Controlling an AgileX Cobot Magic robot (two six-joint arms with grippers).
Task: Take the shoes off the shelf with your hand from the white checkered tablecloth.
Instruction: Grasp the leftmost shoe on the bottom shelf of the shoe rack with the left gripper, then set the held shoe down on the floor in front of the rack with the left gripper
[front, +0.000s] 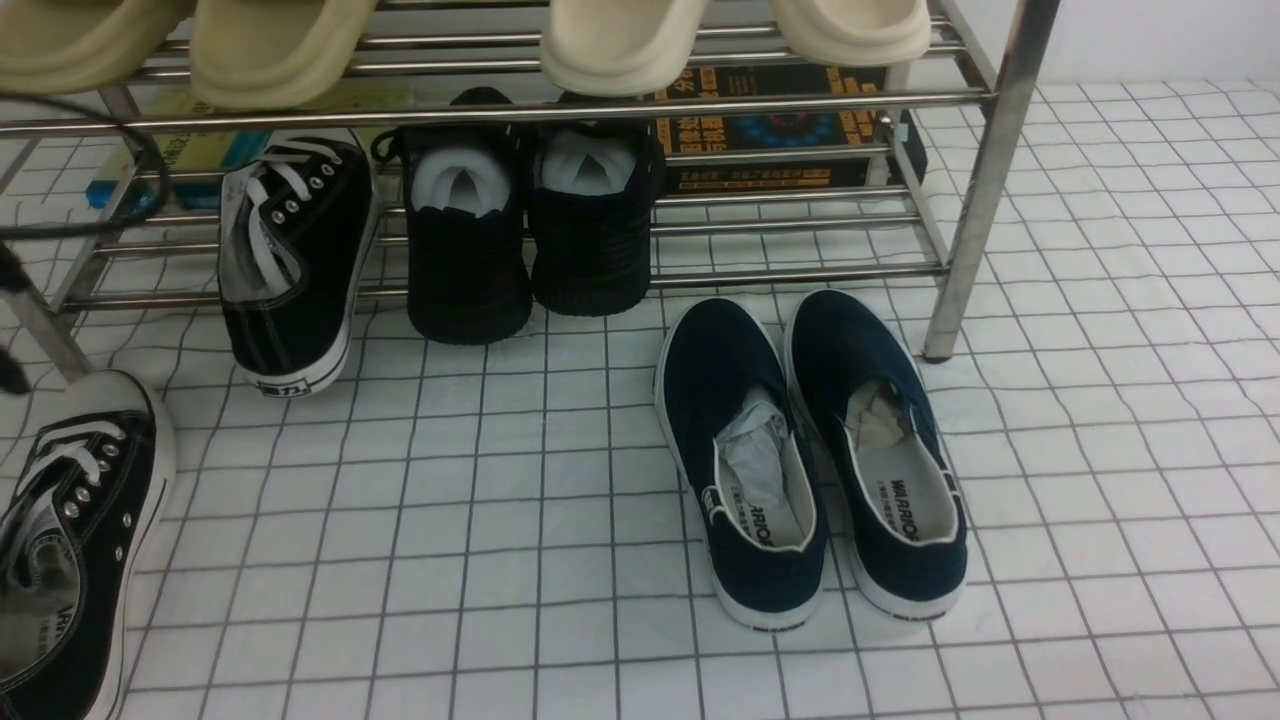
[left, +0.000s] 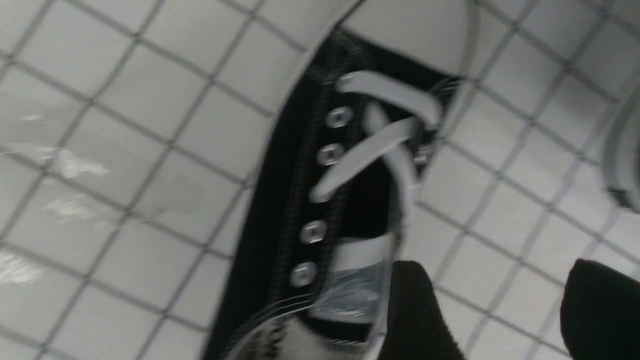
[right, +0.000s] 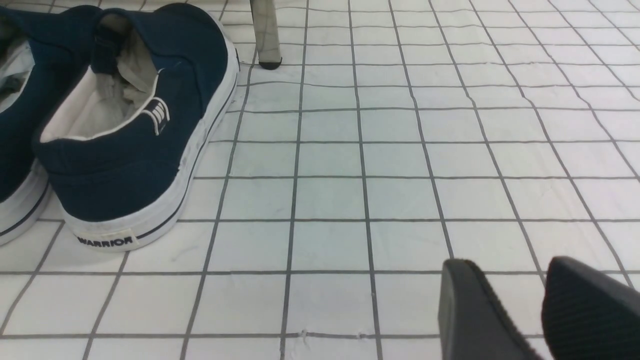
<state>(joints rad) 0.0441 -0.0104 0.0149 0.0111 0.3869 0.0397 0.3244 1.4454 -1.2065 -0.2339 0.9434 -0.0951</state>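
One black canvas sneaker with white laces leans on the lower tier of the steel shelf, its heel down on the white checkered tablecloth. The other sneaker lies on the cloth at the front left and fills the left wrist view. My left gripper is open and empty well above the cloth, over that sneaker. In the front view only its black edge and cables show. My right gripper hangs slightly open and empty over bare cloth.
An all-black knit pair sits on the lower tier. Navy slip-ons lie on the cloth in front of the shelf's right leg. Beige slippers rest on the upper tier. A dark box stands behind the rack.
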